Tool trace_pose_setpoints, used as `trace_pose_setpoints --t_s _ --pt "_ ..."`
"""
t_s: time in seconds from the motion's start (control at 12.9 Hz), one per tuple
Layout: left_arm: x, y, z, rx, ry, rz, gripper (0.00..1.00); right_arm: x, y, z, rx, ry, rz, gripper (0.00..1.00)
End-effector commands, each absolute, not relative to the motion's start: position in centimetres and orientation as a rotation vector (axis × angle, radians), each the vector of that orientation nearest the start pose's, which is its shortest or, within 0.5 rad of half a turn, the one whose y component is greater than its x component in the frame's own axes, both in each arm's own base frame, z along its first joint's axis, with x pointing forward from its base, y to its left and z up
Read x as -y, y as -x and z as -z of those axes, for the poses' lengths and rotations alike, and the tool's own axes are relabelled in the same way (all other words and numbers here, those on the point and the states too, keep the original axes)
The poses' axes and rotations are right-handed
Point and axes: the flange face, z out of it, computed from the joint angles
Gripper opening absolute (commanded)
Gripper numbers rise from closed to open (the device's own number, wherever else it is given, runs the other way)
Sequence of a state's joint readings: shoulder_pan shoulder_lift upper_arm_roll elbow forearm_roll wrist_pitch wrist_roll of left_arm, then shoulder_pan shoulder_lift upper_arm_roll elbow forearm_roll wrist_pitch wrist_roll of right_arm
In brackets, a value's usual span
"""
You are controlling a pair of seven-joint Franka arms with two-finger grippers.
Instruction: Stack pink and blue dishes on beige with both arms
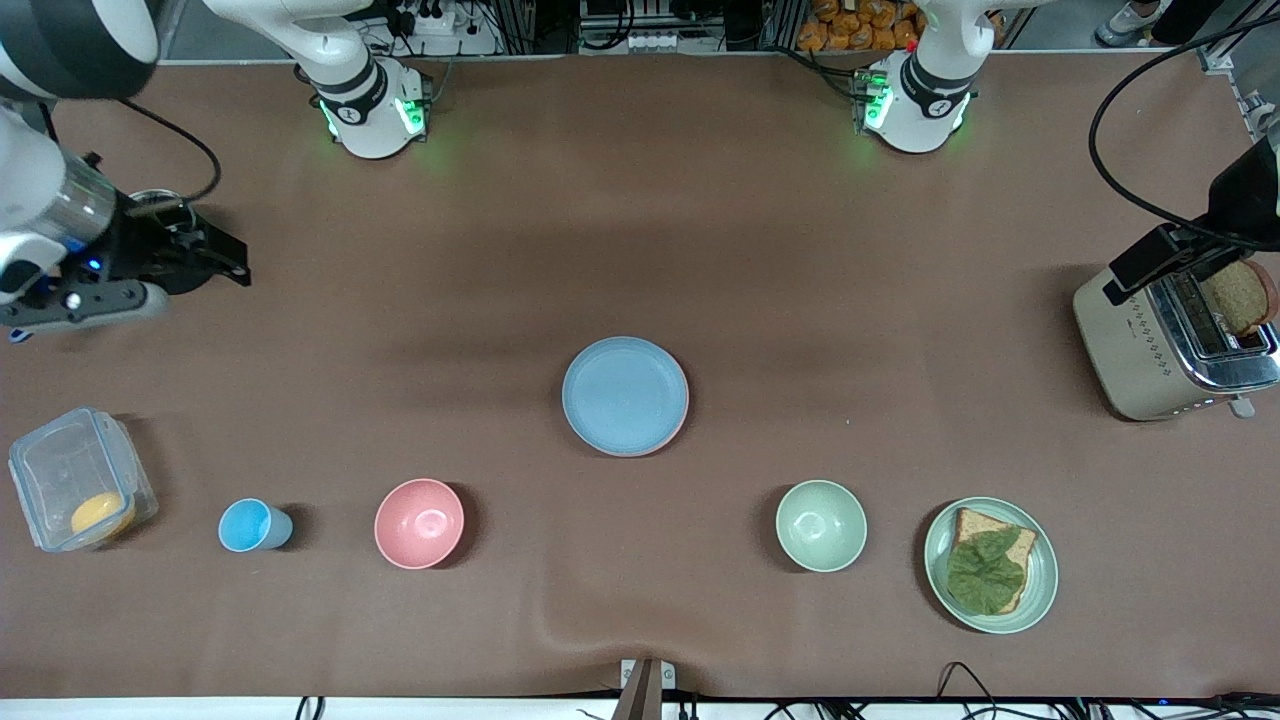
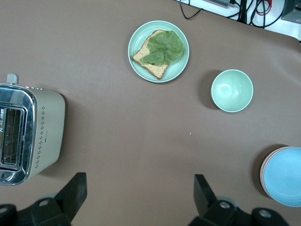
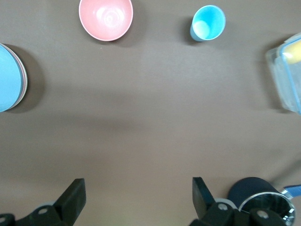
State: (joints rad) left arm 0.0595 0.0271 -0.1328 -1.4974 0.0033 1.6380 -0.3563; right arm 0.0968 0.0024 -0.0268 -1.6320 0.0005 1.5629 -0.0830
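The light blue plate lies in the middle of the table as the top of a stack. A thin pink plate rim shows under its edge; the same stack shows as the blue plate in the left wrist view and the blue plate in the right wrist view. The beige plate is hidden beneath them. My left gripper hangs open over bare cloth beside the toaster. My right gripper hangs open over bare cloth at the right arm's end. Neither holds anything.
A toaster holding a bread slice stands at the left arm's end. Nearer the camera are a green plate with bread and leaf, a green bowl, a pink bowl, a blue cup and a clear box.
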Motion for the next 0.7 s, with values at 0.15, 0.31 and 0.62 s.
trace_pose_setpoints --t_s 0.15,0.31,0.62 --pt "3.84 -56.57 -65.55 0.431 3.152 0.161 1.00 -2.45 -54.76 -61.59 0.239 3.152 -0.074 1.00" --pt "3.84 -56.57 -65.55 0.431 3.152 0.161 1.00 -2.45 -54.76 -61.59 0.242 3.151 -0.074 1.00" --pt "3.84 -56.56 -65.46 0.431 3.152 0.156 1.00 -2.62 -54.80 -61.63 0.244 3.152 -0.066 1.00"
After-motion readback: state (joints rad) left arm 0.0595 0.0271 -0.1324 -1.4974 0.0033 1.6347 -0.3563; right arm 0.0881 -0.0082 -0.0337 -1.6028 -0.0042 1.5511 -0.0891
